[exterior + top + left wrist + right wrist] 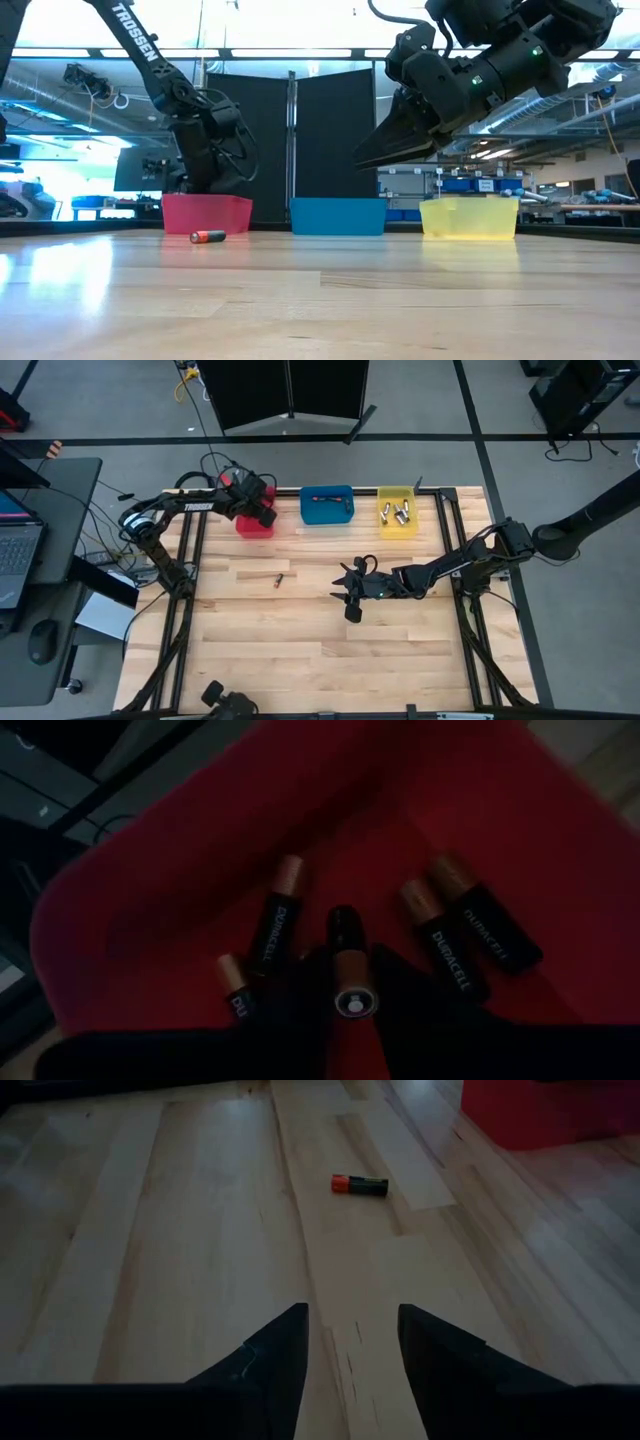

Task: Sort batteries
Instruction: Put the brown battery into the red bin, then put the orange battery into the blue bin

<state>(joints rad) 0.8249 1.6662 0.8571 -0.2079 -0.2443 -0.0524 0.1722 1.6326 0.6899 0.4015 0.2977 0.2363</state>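
Crosswise, lone battery (279, 577) flat on table (300, 650).

red bin (254, 523), blue bin (327, 506), yellow bin (397, 523) on wooden table (300, 650).

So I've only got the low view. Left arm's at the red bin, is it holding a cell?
Observer: Yes. The left wrist view shows the left gripper shut on a battery above the red bin.
Operator: Anything in that bin already?
Observer: Four batteries lie on its floor, all black with copper ends.
Operator: Yellow bin?
Observer: From the high view, the yellow bin holds several silvery cells.
Operator: Right arm lined up on the loose one?
Observer: Roughly. In the right wrist view the loose battery lies on the table ahead of the right gripper, whose fingers are open and empty.
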